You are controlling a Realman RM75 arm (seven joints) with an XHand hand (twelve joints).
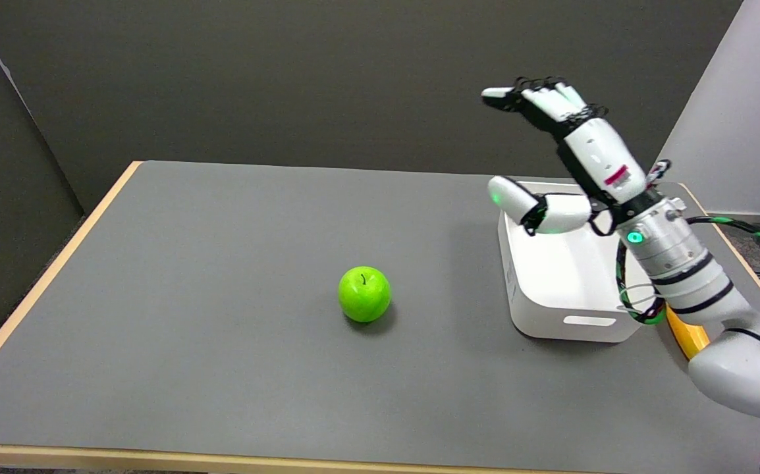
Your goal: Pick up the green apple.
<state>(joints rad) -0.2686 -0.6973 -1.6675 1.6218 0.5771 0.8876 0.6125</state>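
Fingers (554,99) of the right hand (574,155) stretch out flat and wide from the thumb, holding nothing, raised above the far right of the grey table (222,368). A white bin (568,289) sits under the wrist; a yellow object (689,337) pokes out to the right of it, perhaps a banana. A small red label on the hand is unreadable. The green apple (364,293) stands mid-table, well left of the hand.
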